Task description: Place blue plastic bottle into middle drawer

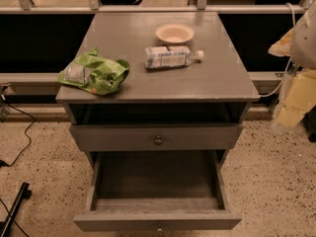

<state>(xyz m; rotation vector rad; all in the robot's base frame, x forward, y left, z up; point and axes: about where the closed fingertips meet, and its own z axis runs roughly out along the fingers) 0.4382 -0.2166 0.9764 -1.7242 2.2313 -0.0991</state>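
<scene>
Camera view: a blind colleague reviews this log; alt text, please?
A blue plastic bottle lies on its side atop a grey cabinet, near a beige bowl and a green snack bag. Below, the middle drawer stands pulled open. The robot's hand is at the right edge, beside the cabinet.

We see the blue plastic bottle (169,57) lying on its side near the middle of the grey cabinet's top. It is small and clear, wrapped in a pale blue-and-white label, and its white cap points toward 3 o'clock. From the bottle, the middle drawer (123,221) lies at 6 o'clock, low in our view. It is a wide, deep grey wooden drawer, pulled well out so we look down into it, with a small round metal knob on its front panel. The gripper (294,100) hangs at the bottle's 3 o'clock, by the right edge and well apart.
</scene>
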